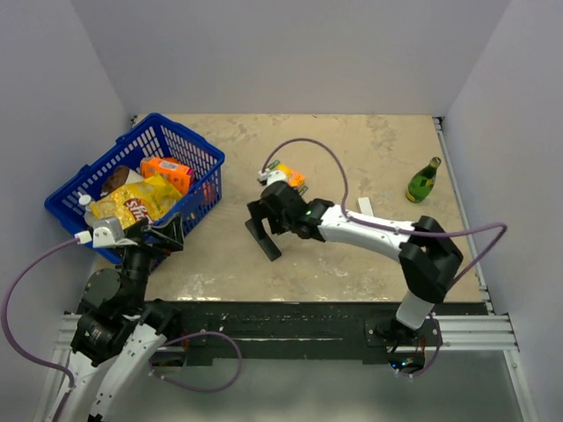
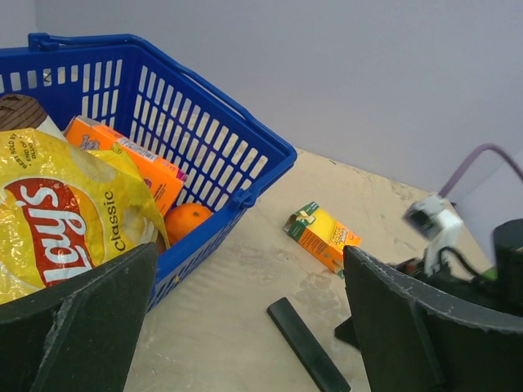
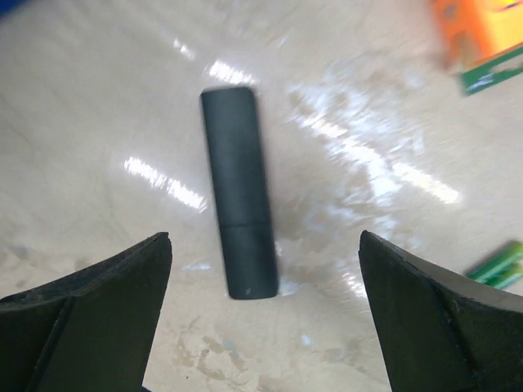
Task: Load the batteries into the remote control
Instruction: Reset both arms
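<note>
The remote control (image 3: 237, 192) lies flat on the bench (image 1: 352, 149) near its middle. It is a slim black bar that runs from 12 to 6 o'clock in your right wrist view, with a seam across it toward the 6 o'clock end. Your right pincer (image 3: 261, 245) hangs over that end with its jaws spread wide, one finger on each side of the bar. Neither finger touches it, and the pincer holds nothing. The batteries (image 3: 497, 266) show as a blurred green shape at the 4 o'clock edge of that view, on the bench and apart from the remote; you cannot tell how many there are. An orange-and-green carton (image 2: 323, 233) lies on the bench just beyond the remote, toward 12 o'clock. Your left pincer (image 2: 249, 261) sits at 8 o'clock in the top view, by the near corner of the blue basket (image 1: 88, 189), with its jaws wide and empty. The basket holds a yellow crisp bag (image 2: 57, 220), an orange box (image 2: 131, 159) and an orange (image 2: 186, 220). A green bottle (image 1: 423, 180) stands at 2 o'clock, well apart from the remote.
</note>
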Robot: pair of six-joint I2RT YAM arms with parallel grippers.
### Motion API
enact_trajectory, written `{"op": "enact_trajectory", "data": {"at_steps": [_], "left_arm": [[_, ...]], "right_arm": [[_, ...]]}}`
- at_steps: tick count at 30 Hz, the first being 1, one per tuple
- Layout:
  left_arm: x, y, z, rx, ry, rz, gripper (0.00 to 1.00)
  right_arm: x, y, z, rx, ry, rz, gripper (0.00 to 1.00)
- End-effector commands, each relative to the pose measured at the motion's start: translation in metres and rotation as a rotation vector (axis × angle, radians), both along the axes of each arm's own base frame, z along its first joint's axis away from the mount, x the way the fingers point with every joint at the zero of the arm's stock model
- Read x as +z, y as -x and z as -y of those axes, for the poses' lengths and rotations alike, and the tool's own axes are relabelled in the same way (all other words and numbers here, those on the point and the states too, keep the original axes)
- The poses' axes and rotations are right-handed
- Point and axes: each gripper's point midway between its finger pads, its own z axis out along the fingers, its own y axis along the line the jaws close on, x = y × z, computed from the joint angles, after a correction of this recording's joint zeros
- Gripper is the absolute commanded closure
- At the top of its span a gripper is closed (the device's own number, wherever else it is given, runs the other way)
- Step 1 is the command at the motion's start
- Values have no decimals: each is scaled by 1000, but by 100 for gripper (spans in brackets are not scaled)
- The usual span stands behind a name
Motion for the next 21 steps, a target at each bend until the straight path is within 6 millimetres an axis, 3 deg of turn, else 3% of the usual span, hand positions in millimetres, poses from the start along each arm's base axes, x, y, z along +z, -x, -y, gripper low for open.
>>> {"op": "enact_trajectory", "data": {"at_steps": [1, 2, 3, 4, 5, 6, 9, 10, 11, 12, 13, 17, 21], "left_arm": [[7, 0, -5, 20, -1, 40, 0], [7, 0, -4, 16, -5, 41, 0], [6, -1, -5, 22, -12, 34, 0], [8, -1, -7, 31, -10, 34, 0], [7, -1, -7, 35, -12, 31, 0], [7, -2, -8, 39, -14, 26, 0], [8, -3, -11, 55, -20, 28, 0], [8, -3, -13, 64, -20, 29, 0], [9, -4, -14, 71, -24, 30, 0], [9, -4, -15, 77, -27, 29, 0], [10, -4, -17, 86, -27, 28, 0], [15, -2, -22, 114, -21, 36, 0], [22, 1, -29, 145, -24, 51, 0]], "right_arm": [[60, -57, 53, -206, -165, 128, 2], [59, -61, 72, -255, -170, 139, 2], [85, -74, 101, -341, -231, 186, 2], [93, -78, 118, -385, -254, 207, 2], [90, -79, 138, -433, -254, 217, 2], [115, -83, 166, -501, -294, 275, 2], [132, -75, 220, -651, -258, 361, 2], [154, -65, 234, -684, -290, 416, 2], [156, -59, 253, -750, -259, 446, 2], [162, -53, 262, -782, -269, 468, 2], [183, -41, 274, -811, -318, 522, 2], [201, -6, 308, -900, -385, 617, 2], [215, 19, 324, -878, -418, 693, 2]]}}
